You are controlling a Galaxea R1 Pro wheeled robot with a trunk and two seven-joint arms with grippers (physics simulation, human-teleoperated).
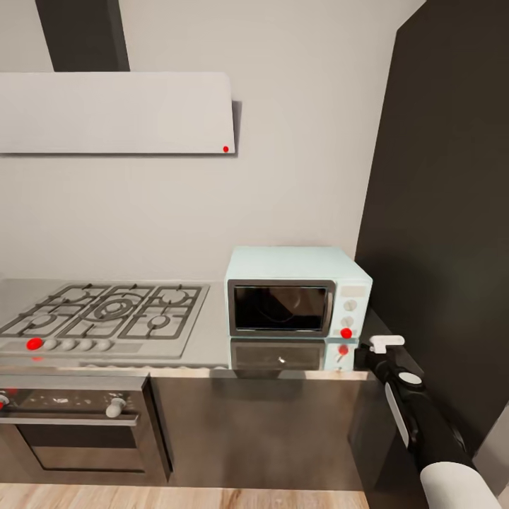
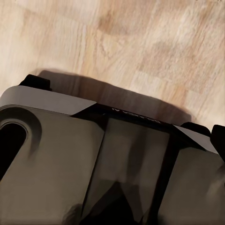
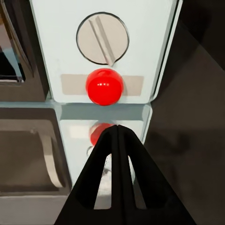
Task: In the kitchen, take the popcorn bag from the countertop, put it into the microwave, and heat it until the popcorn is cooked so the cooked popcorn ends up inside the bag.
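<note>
Right wrist view: pale-blue microwave (image 3: 131,28) panel dead ahead, red button (image 3: 104,86) directly below round knob (image 3: 102,38), mirrored in grey table (image 3: 28,140). Right pincer (image 3: 117,136) pressed together to a single point, holding nothing, aimed just under the button. Seen from the head view, microwave (image 1: 297,290) at 3 o'clock of gas hob (image 1: 106,311), door closed, dark glass, popcorn bag impossible to make out through it. Probably about to press start. Best to raise the tip slightly, keep it centred on the button, push straight in, avoid grazing the knob. Left pincer over wood floor (image 2: 140,42) and robot base (image 2: 56,154); width impossible to tell.
</note>
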